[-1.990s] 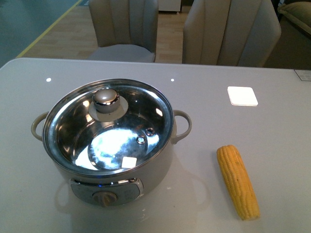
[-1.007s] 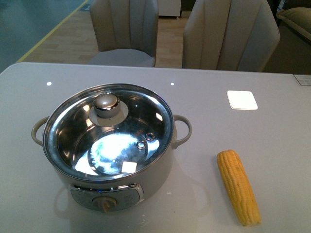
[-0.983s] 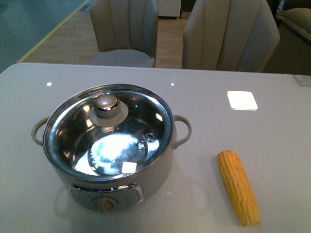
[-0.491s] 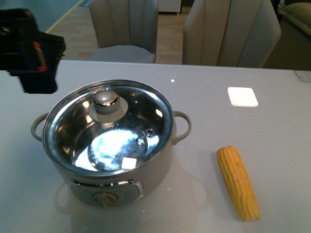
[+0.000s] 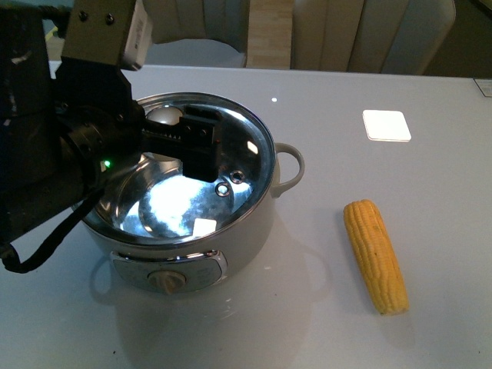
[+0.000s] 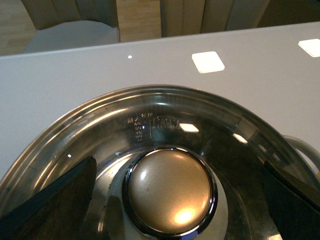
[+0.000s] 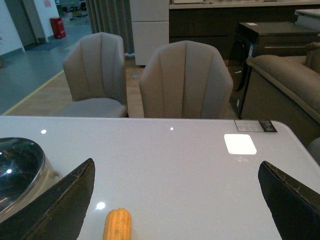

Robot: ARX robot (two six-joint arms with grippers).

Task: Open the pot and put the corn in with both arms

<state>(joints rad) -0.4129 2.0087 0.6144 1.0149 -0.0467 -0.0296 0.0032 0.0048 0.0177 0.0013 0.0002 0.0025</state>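
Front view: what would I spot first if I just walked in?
The big black left arm fills the left side, reaching over the shiny pot, whose glass lid is on. To the right, a bright yellow corn cob lies on the grey table.

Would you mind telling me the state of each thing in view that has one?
pot: closed, lid on.
corn: lying flat on the table, untouched.
left pincer: open, astride the lid knob.
right pincer: open, empty, above the table.
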